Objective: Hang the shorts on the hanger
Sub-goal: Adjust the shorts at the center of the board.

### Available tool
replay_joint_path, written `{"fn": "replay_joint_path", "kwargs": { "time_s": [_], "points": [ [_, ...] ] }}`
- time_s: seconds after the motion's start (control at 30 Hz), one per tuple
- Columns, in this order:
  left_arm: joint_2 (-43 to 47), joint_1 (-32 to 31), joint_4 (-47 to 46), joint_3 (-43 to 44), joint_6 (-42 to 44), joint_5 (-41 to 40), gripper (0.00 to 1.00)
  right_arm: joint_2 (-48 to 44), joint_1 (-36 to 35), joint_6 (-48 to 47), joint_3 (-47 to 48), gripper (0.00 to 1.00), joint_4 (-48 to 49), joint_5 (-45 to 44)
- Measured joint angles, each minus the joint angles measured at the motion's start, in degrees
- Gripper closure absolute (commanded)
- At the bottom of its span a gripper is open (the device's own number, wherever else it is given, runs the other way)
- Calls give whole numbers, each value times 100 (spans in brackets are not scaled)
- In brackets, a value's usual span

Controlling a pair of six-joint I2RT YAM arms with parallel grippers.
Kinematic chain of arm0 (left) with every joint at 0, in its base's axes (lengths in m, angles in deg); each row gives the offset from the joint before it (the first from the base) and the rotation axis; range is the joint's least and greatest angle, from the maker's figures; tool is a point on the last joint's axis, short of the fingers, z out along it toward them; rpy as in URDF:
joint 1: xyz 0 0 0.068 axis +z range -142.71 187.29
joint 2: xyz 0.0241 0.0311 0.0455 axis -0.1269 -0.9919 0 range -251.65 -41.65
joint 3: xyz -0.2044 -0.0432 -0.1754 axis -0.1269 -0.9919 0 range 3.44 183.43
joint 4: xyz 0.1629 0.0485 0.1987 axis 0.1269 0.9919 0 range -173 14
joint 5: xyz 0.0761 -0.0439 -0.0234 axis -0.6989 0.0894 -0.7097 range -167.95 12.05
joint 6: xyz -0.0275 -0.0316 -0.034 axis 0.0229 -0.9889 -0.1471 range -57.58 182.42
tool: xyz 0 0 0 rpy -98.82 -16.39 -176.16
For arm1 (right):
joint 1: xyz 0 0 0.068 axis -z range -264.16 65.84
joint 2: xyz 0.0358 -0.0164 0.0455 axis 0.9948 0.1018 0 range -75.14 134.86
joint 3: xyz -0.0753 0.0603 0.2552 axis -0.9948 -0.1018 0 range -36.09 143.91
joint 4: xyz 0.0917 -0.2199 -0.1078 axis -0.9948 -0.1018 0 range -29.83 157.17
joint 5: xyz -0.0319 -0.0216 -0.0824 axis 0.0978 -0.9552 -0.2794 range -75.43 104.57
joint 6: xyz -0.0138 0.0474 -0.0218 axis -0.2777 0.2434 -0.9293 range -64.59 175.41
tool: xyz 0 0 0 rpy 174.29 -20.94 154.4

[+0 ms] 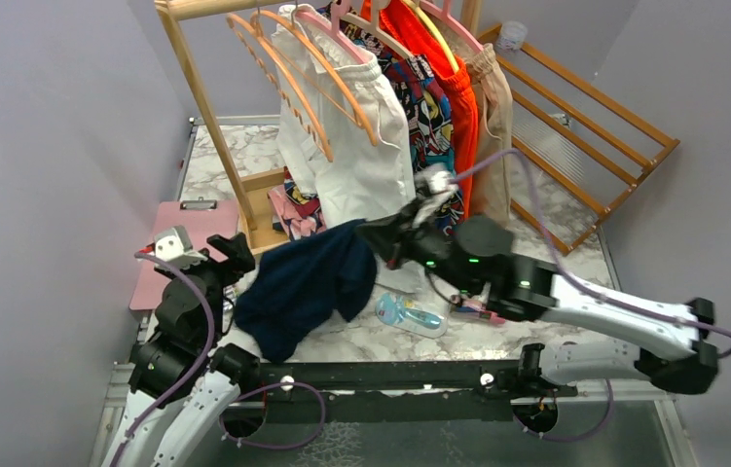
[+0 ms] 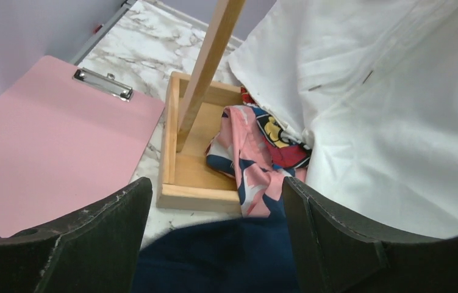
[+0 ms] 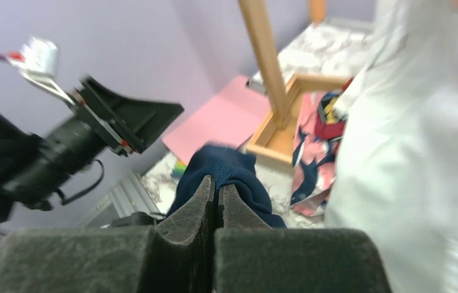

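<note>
Top view: the shorts (image 1: pixel 303 282) are found over the middle of the marble worktop (image 1: pixel 556 255), left of centre. One corner is lifted clear at the right gripper (image 1: pixel 371 236); the rest is draped down to the near left and hangs in the air above the worktop.

Right wrist view: the jaws of the right gripper (image 3: pixel 216 195) are pressed together with no gap seen, and a fold of the shorts (image 3: pixel 229 174) is pinched between them.

Left gripper (image 1: pixel 235 251): placed just beside the left edge of the shorts. In its wrist view the jaws of the left gripper (image 2: pixel 214 186) are spread wide and nothing is held; dark fabric of the shorts (image 2: pixel 214 259) is seen low between them. Contact with the fabric cannot be told.

The hanger (image 1: pixel 295 97) is hung on the far rail of the wooden rack (image 1: pixel 207 102), one of two alike at its left end, well apart from the shorts.

Other items noted: white shorts (image 1: pixel 356 156) hung to the right of the hanger; an orange garment (image 1: pixel 444 83) further right; a pink clipboard (image 1: pixel 186 229) at the left edge of the worktop; patterned cloth (image 2: pixel 244 162) lying over the rack's base frame (image 2: pixel 180 195); a plastic bottle (image 1: pixel 410 314) lying near the right arm.
</note>
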Motion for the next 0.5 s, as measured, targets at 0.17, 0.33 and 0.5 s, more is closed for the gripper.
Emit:
{"fn": "replay_joint_path", "kwargs": {
  "time_s": [0.17,0.33,0.5],
  "points": [
    [66,0,-83,-24,0,-9,20,-1757,-26,-216,-409,99,-658,-817],
    [-476,0,-114,-35,9,101,19,-2406,-15,-190,-1217,99,-1657,-1078],
    [-944,0,-153,-66,76,409,19,-2448,-17,-142,-1443,99,-2695,-1080]
  ]
}}
